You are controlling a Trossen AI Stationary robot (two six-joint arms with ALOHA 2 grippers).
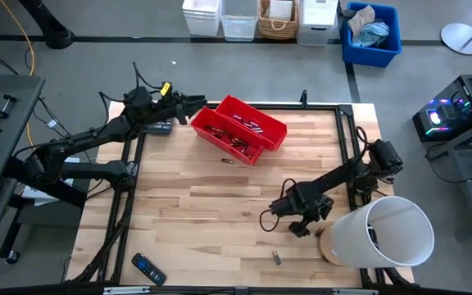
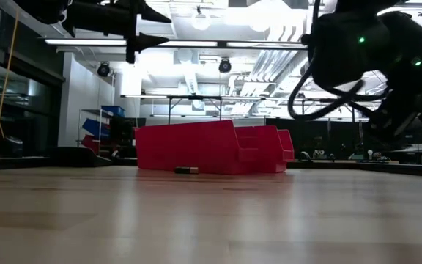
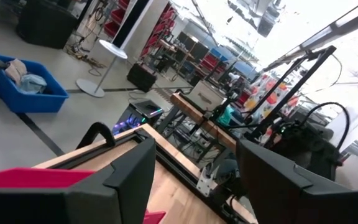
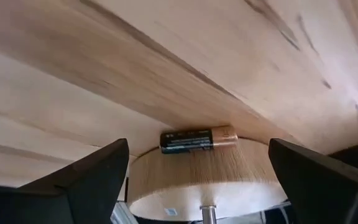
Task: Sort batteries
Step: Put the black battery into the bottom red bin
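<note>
Two red bins (image 1: 240, 127) stand at the table's far middle with several batteries (image 1: 234, 142) inside. One battery (image 1: 228, 161) lies on the table just in front of them, and another battery (image 1: 276, 257) lies near the front edge. My left gripper (image 1: 197, 104) hangs open and level above the bins' far left end. My right gripper (image 4: 197, 155) slants down, open, near the table's right front. A black-and-copper battery (image 4: 197, 140) lies between and beyond its fingers, against the rim of a round wooden disc (image 4: 207, 177).
A lamp with a white shade stands at the table's right front corner, close to my right arm. A black remote control (image 1: 148, 269) lies at the front left. A black frame (image 1: 347, 123) borders the table's edges.
</note>
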